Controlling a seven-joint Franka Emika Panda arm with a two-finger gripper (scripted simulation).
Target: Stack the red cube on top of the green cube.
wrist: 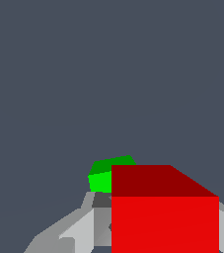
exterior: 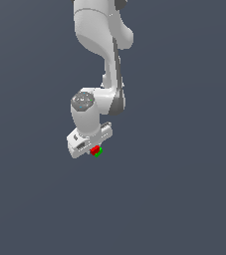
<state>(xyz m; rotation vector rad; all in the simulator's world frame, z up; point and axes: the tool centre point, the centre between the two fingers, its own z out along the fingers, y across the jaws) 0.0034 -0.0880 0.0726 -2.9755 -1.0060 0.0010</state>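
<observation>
Gripper (exterior: 90,148) clamped on red cube (exterior: 94,149) — green cube (exterior: 99,153) beside

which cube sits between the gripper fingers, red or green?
The red cube, large between the fingers; the green cube lies beyond it.

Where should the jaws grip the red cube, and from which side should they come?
Grip the red cube on two opposite flat side faces, coming straight down from above. Its faces are plain and equal, and the green cube sits close beside it, so a sideways approach looks crowded.
</observation>
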